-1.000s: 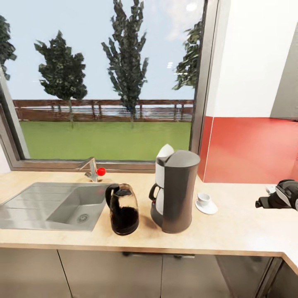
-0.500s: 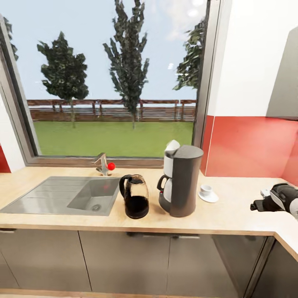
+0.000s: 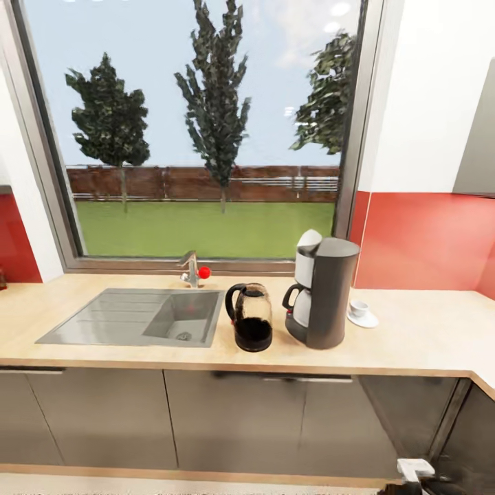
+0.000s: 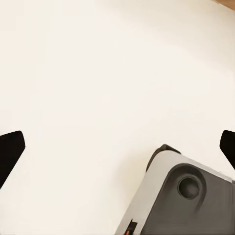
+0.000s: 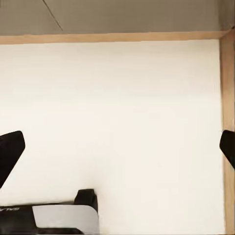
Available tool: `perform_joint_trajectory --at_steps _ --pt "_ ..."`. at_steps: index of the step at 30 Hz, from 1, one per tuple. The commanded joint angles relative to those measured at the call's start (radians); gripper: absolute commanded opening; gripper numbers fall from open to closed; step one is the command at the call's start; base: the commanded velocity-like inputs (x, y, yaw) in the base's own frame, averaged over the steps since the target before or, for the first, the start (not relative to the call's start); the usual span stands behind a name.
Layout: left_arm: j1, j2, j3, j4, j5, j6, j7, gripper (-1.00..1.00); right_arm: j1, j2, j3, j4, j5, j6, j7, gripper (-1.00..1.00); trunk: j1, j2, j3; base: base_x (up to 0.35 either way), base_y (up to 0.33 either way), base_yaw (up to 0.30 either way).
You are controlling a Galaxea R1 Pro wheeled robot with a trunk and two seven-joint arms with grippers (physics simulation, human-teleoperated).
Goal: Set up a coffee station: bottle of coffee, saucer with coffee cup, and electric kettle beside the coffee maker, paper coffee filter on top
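The long light wood-grain kitchen countertop (image 3: pixel 412 340) already carried the tall dark grey coffee maker (image 3: pixel 324 292), with the small white paper coffee filter (image 3: pixel 309 239) sitting on its top, the rounded clear glass electric kettle (image 3: pixel 251 317) just beside it on the sink side, and the small white coffee cup (image 3: pixel 358 309) resting on the round white saucer (image 3: pixel 366 320) near its other side. The squat brown bottle of coffee was the one piece missing from the counter, so the step in hand was judged to be travelling to the kitchen shelf for it; doing that well meant keeping both arms tucked low and clear of the counter edge. Both wrist cameras looked down on pale floor, each with its two dark fingertips at opposite edges, so the left gripper (image 4: pixel 117 149) and the right gripper (image 5: pixel 117 149) stood apart and empty. The kettle's dark lower half could have been liquid or tint; it was hard to tell which.
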Motion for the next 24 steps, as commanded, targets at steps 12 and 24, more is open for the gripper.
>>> perform_joint_trajectory --at_steps 12,24 --pt "-0.001 -0.008 0.006 -0.073 0.006 -0.028 -0.009 1.00 0.358 0.133 -0.003 0.002 -0.030 -0.264 -0.063 1.00 0.000 -0.001 0.000 -0.019 0.242 0.000" --pt "0.000 -0.030 0.003 -0.087 -0.002 -0.114 -0.019 1.00 0.487 0.188 0.002 -0.002 -0.011 -0.275 -0.065 1.00 0.000 -0.001 0.000 0.026 0.071 0.000"
